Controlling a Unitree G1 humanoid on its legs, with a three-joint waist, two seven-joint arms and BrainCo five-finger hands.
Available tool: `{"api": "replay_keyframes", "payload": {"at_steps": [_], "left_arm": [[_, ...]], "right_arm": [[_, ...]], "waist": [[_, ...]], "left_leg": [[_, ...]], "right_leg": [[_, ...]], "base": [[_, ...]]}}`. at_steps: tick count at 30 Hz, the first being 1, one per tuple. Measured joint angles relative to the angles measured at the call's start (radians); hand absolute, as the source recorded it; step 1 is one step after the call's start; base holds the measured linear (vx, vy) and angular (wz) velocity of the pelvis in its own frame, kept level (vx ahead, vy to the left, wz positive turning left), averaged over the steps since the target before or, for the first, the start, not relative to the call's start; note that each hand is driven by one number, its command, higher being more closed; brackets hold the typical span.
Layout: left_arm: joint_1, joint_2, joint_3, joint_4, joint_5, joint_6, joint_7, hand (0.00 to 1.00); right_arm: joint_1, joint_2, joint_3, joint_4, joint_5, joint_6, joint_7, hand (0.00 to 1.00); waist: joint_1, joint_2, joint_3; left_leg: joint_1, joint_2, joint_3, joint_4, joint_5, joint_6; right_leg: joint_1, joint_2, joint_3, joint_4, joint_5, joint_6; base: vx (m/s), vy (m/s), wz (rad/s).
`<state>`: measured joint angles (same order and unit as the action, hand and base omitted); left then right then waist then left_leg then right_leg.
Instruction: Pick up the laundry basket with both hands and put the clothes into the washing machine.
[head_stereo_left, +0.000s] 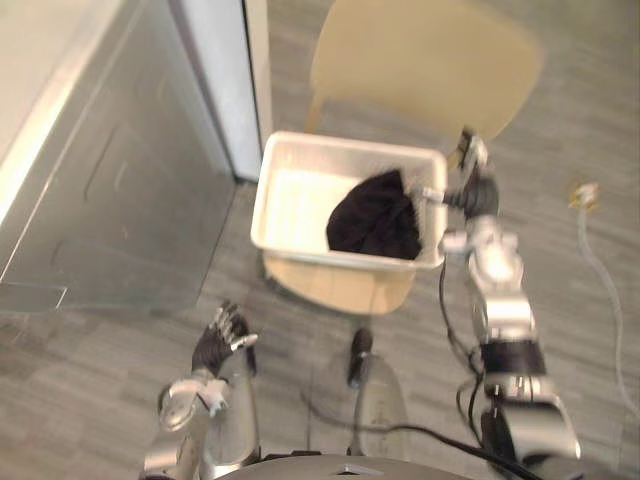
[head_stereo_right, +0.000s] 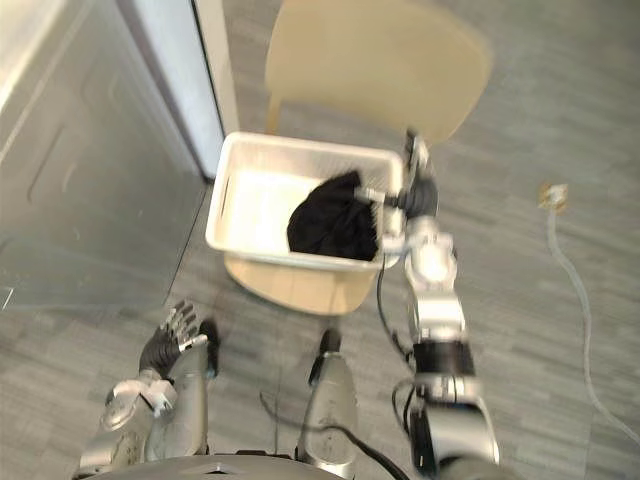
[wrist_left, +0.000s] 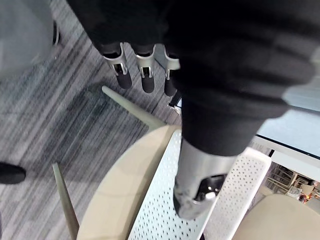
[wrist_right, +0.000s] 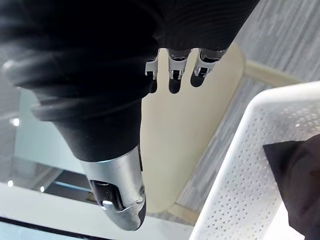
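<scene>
While basket (head_stereo_left: 288, 205) sits on chair (head_stereo_left: 425, 60), right robot hand (head_stereo_left: 476, 190) released by rim, left robot hand (head_stereo_left: 220, 342) released, apart

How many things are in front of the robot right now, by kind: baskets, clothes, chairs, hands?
White basket: 1
Black clothes pile: 1
Beige chair: 1
Robot hands: 2, left hand and right hand
Total: 5
</scene>
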<state>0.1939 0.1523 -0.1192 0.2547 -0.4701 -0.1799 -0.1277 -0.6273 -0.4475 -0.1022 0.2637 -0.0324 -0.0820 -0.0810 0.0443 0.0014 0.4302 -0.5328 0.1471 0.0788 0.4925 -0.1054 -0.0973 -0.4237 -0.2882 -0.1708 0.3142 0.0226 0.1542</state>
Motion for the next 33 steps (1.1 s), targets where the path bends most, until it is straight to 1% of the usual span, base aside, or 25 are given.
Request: {"api": "replay_keyframes", "payload": {"at_steps": [1, 2, 4, 7, 9, 10, 12, 14, 16, 17, 18, 21, 24, 26, 30, 33], "left_arm": [[0.0, 0.004, -0.001, -0.008, 0.0, -0.004, 0.0, 0.0], [-0.003, 0.007, -0.001, -0.009, -0.005, -0.014, 0.003, 0.0], [-0.022, 0.003, -0.007, -0.006, -0.012, -0.017, 0.017, 0.0], [-0.063, -0.017, -0.022, -0.002, -0.019, -0.021, 0.033, 0.0], [-0.086, -0.024, -0.037, -0.001, -0.02, -0.027, 0.038, 0.0], [-0.102, -0.031, -0.041, 0.001, -0.027, -0.027, 0.043, 0.0], [-0.121, -0.049, -0.041, 0.001, -0.032, -0.027, 0.056, 0.0], [-0.134, -0.056, -0.041, 0.0, -0.039, -0.027, 0.06, 0.0], [-0.149, -0.058, -0.042, -0.009, -0.039, -0.028, 0.06, 0.0], [-0.154, -0.058, -0.041, -0.008, -0.039, -0.028, 0.06, 0.0], [-0.167, -0.057, -0.041, -0.007, -0.04, -0.028, 0.061, 0.0], [-0.196, -0.058, -0.05, -0.005, -0.04, -0.027, 0.06, 0.0], [-0.22, -0.059, -0.062, 0.004, -0.04, -0.027, 0.059, 0.0], [-0.233, -0.063, -0.062, 0.006, -0.04, -0.027, 0.059, 0.0], [-0.285, -0.069, -0.064, 0.041, -0.048, -0.027, 0.059, 0.0], [-0.289, -0.074, -0.088, 0.04, -0.08, -0.027, 0.057, 0.0]], "right_arm": [[-0.051, -0.021, 0.018, 0.032, -0.019, 0.002, -0.007, 0.0], [-0.149, -0.063, 0.059, 0.099, -0.054, 0.007, -0.02, 0.0], [-0.313, -0.142, 0.137, 0.219, -0.096, 0.022, -0.04, 0.0], [-0.392, -0.203, 0.192, 0.27, -0.138, 0.034, -0.06, 0.0], [-0.423, -0.237, 0.238, 0.275, -0.184, 0.046, -0.061, 0.0], [-0.448, -0.252, 0.273, 0.298, -0.212, 0.047, -0.06, 0.0], [-0.459, -0.279, 0.337, 0.31, -0.235, 0.062, -0.05, 0.0], [-0.459, -0.283, 0.389, 0.303, -0.269, 0.067, -0.016, 0.0], [-0.459, -0.317, 0.463, 0.254, -0.289, 0.064, 0.034, 0.0], [-0.459, -0.328, 0.477, 0.232, -0.289, 0.065, 0.045, 0.0], [-0.458, -0.353, 0.512, 0.188, -0.288, 0.062, 0.064, 0.0], [-0.438, -0.385, 0.548, 0.125, -0.285, 0.056, 0.098, 0.0], [-0.439, -0.392, 0.574, 0.119, -0.279, 0.055, 0.125, 0.0], [-0.445, -0.391, 0.619, 0.134, -0.279, 0.054, 0.129, 0.0], [-0.504, -0.385, 0.718, 0.274, -0.289, 0.047, 0.145, 0.0], [-0.551, -0.384, 0.734, 0.339, -0.289, 0.044, 0.147, 0.0]], "waist": [[0.006, 0.005, 0.004], [0.014, 0.008, 0.006], [0.018, 0.015, 0.013], [0.029, 0.015, 0.039], [0.029, 0.014, 0.044], [0.028, 0.014, 0.057], [0.031, 0.012, 0.061], [0.032, 0.01, 0.066], [0.04, 0.005, 0.068], [0.04, 0.002, 0.07], [0.039, -0.006, 0.075], [0.039, -0.025, 0.085], [0.043, -0.029, 0.083], [0.048, -0.029, 0.083], [0.063, -0.03, 0.083], [0.066, -0.03, 0.083]], "left_leg": [[-0.011, -0.004, 0.004, -0.014, 0.01, 0.005], [-0.035, -0.011, 0.008, -0.042, 0.032, 0.01], [-0.08, -0.017, 0.006, -0.071, 0.067, 0.014], [-0.099, -0.016, 0.004, -0.1, 0.088, 0.01], [-0.13, -0.012, 0.004, -0.105, 0.097, 0.009], [-0.137, -0.009, 0.005, -0.116, 0.106, 0.007], [-0.153, 0.003, 0.008, -0.128, 0.116, 0.006], [-0.16, 0.02, 0.006, -0.131, 0.119, 0.001], [-0.168, 0.04, 0.006, -0.147, 0.133, -0.011], [-0.169, 0.044, 0.006, -0.157, 0.14, -0.014], [-0.17, 0.053, 0.006, -0.18, 0.156, -0.021], [-0.167, 0.079, 0.001, -0.227, 0.191, -0.033], [-0.155, 0.088, 0.001, -0.268, 0.218, -0.042], [-0.144, 0.088, 0.003, -0.295, 0.234, -0.044], [-0.132, 0.09, -0.006, -0.357, 0.276, -0.05], [-0.122, 0.092, -0.015, -0.412, 0.313, -0.052]], "right_leg": [[-0.003, 0.0, -0.003, -0.032, 0.021, 0.002], [-0.017, 0.001, -0.008, -0.087, 0.064, 0.007], [-0.035, 0.008, -0.032, -0.163, 0.126, 0.008], [-0.047, 0.016, -0.056, -0.201, 0.157, 0.004], [-0.08, 0.022, -0.06, -0.204, 0.167, 0.0], [-0.09, 0.027, -0.062, -0.211, 0.178, -0.008], [-0.105, 0.036, -0.068, -0.225, 0.186, -0.017], [-0.109, 0.051, -0.08, -0.231, 0.187, -0.019], [-0.125, 0.068, -0.092, -0.232, 0.185, -0.026], [-0.13, 0.071, -0.095, -0.232, 0.185, -0.027], [-0.139, 0.079, -0.104, -0.232, 0.183, -0.03], [-0.144, 0.097, -0.131, -0.231, 0.179, -0.041], [-0.15, 0.105, -0.146, -0.227, 0.178, -0.042], [-0.152, 0.105, -0.148, -0.227, 0.178, -0.042], [-0.155, 0.11, -0.173, -0.227, 0.18, -0.045], [-0.155, 0.115, -0.195, -0.232, 0.18, -0.053]], "base": [[-0.04, 0.095, -0.02], [0.0, 0.051, 0.02], [0.05, 0.038, 0.09], [0.02, 0.005, 0.02], [0.0, -0.007, -0.02], [-0.02, -0.024, -0.06], [-0.03, -0.047, -0.07], [-0.03, -0.057, -0.08], [-0.03, -0.071, -0.11], [-0.03, -0.064, -0.07], [-0.02, -0.064, 0.0], [-0.01, -0.067, 0.07], [0.0, -0.045, 0.02], [0.0, -0.019, 0.0], [-0.01, -0.034, 0.08], [-0.01, -0.028, 0.13]]}}
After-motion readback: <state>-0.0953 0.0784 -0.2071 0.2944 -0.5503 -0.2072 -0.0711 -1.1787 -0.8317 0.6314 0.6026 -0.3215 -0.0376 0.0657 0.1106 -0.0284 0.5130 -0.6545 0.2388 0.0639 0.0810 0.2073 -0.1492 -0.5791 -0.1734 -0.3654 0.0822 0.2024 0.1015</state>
